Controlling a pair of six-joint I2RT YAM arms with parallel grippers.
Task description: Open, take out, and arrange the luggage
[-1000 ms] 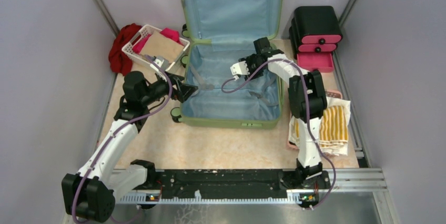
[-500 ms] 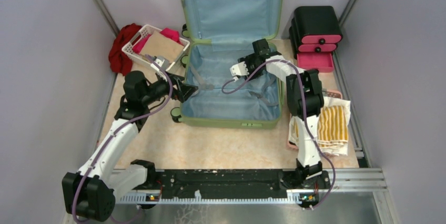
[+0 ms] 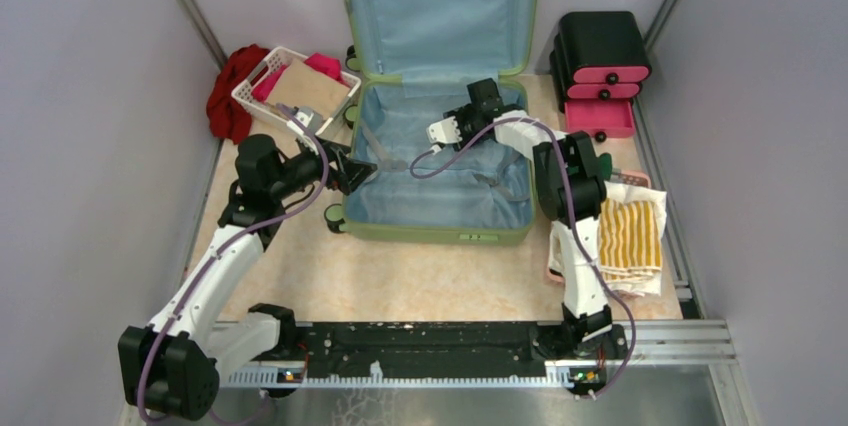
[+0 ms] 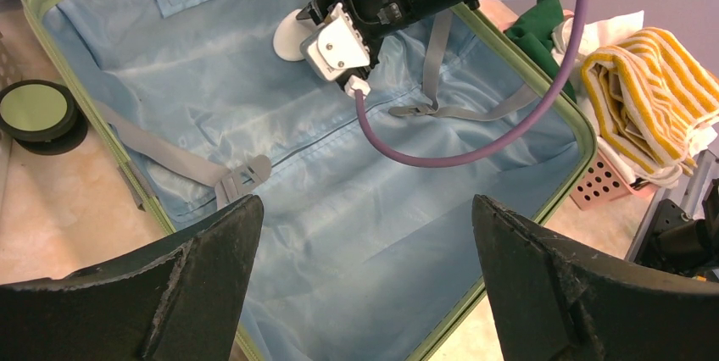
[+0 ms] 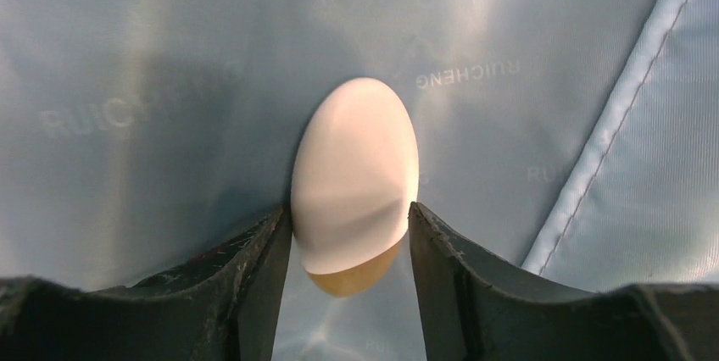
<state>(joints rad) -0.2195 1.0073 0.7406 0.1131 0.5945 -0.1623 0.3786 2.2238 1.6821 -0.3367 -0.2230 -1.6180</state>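
Robot test cell in a laboratory, seen from above.
Plain grey panel walls (image 3: pixel 90 96) on bare aluminium struts (image 3: pixel 187 1) box in a beige table (image 3: pixel 420 281). Two white-and-black robot arms, a left arm (image 3: pixel 212 268) and a right arm (image 3: pixel 580 276), stand bolted to a metal rail (image 3: pixel 440 348) along its near edge. A purple cable (image 4: pixel 475 158) trails from each wrist.

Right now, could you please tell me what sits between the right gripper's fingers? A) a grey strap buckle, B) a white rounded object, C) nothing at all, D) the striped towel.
B: the right wrist view shows a white rounded object between the fingers of the right gripper, not yet gripped, with the blue lining of the luggage behind it.
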